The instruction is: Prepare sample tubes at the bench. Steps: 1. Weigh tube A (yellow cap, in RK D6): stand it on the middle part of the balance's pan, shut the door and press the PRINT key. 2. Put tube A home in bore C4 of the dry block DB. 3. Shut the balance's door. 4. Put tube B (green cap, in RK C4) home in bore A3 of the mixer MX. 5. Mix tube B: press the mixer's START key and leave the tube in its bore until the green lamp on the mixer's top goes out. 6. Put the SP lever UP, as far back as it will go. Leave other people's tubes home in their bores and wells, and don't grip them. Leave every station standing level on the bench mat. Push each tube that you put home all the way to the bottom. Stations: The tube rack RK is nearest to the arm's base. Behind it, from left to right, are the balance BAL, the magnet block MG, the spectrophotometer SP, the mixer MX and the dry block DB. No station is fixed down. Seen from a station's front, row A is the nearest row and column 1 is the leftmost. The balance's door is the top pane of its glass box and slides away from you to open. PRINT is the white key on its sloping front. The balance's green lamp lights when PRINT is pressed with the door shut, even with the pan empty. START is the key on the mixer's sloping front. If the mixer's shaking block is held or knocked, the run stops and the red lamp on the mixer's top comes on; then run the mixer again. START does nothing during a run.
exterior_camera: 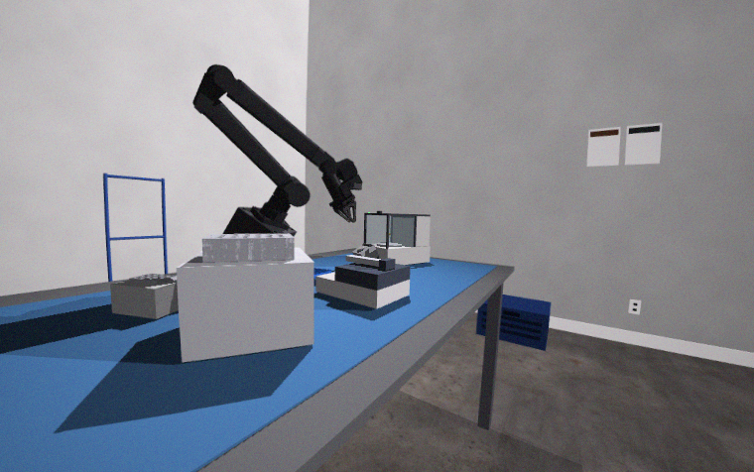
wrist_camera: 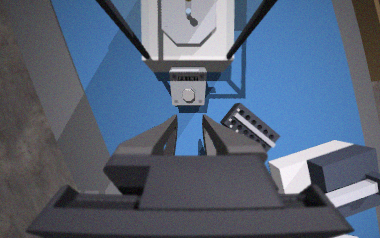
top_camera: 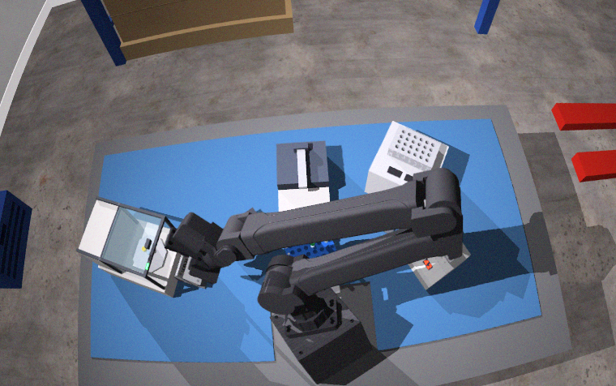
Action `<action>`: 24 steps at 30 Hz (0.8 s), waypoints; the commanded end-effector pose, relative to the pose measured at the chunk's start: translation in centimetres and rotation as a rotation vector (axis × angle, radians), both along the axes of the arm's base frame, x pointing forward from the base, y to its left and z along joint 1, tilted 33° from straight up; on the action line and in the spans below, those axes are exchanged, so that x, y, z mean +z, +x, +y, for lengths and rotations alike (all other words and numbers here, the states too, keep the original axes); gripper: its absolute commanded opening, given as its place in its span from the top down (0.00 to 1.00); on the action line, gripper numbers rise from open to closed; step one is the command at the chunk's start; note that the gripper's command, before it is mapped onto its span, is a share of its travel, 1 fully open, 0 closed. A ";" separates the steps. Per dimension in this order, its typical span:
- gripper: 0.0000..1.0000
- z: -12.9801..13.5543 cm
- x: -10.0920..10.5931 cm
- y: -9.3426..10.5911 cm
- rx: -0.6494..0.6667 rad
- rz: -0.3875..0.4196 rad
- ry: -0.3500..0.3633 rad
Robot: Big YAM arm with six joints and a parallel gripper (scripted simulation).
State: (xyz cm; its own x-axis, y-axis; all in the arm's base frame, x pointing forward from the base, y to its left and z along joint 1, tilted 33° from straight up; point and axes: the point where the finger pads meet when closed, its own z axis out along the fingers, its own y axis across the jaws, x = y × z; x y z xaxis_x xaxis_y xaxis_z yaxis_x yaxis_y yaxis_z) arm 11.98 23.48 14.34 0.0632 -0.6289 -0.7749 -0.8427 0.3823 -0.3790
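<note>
Tube A (yellow cap) (top_camera: 143, 248) stands on the pan inside the balance (top_camera: 94, 227) (exterior_camera: 409, 255). The balance's green lamp (top_camera: 147, 266) is lit, and its top pane looks shut. My gripper (exterior_camera: 351, 220) (wrist_camera: 189, 119) is partly open and empty, in front of and above the white PRINT key (wrist_camera: 188, 95), not touching it. Tube B (green cap) (top_camera: 312, 244) is in the blue rack (top_camera: 297, 250), partly hidden by the arm. The mixer (top_camera: 381, 170) (exterior_camera: 244, 310) shows no lit lamp. The white SP lever (top_camera: 301, 169) (exterior_camera: 361, 259) lies nearly flat. The dry block (top_camera: 427, 278) (exterior_camera: 133, 299) is partly hidden by the arm.
The magnet block (wrist_camera: 250, 127) stands right of the PRINT key in the wrist view, with the spectrophotometer (top_camera: 286, 165) (exterior_camera: 364, 286) (wrist_camera: 327, 172) at the lower right. The balance's dark front posts rise just beyond my fingers. My forearm spans over the rack.
</note>
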 end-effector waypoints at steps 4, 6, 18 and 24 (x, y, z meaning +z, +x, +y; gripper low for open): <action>0.70 0.1 3.6 -0.9 0.000 0.008 0.048; 0.70 0.0 3.7 -0.9 0.001 0.009 0.048; 0.70 -0.6 5.3 -1.9 0.001 0.012 0.050; 0.70 -0.8 5.9 -2.2 0.001 0.014 0.050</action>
